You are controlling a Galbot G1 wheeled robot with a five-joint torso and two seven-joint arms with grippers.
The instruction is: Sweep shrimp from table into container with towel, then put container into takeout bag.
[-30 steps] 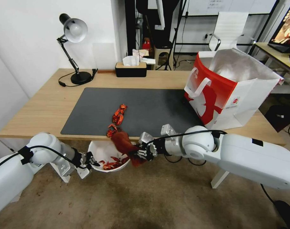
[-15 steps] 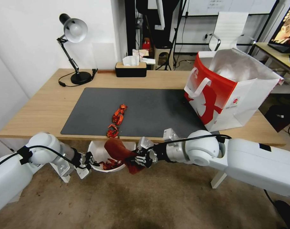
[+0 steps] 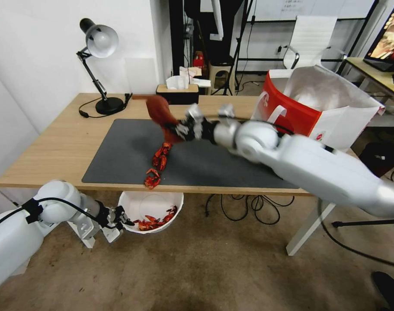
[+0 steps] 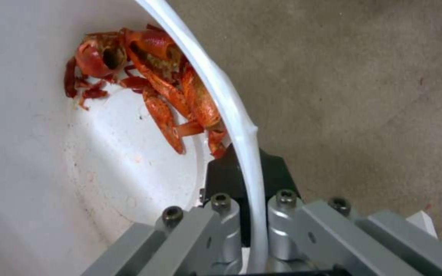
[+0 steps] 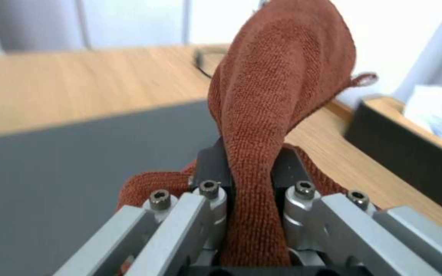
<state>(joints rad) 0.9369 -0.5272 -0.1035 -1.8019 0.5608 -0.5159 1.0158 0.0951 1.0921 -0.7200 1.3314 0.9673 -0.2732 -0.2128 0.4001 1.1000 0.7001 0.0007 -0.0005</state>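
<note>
Holding the tub by its rim, left gripper sits below the table's near edge, off to the robot's left. Head view: some shrimp lie in the tub, more shrimp in a short line on the mat running to its near edge, right above the tub. Right gripper is up over the far part of the mat, clamped on the towel, which sticks up and away from the fingers. Bag stands open on the table's right end, well apart from the tub.

Left wrist view: jaws closed on the thin white rim, one finger inside the wall; shrimp heaped against the inner wall.

Right wrist view: fingers pinched tight on the towel's folded middle, cloth bulging out past them, mat and bare wood beneath.
</note>
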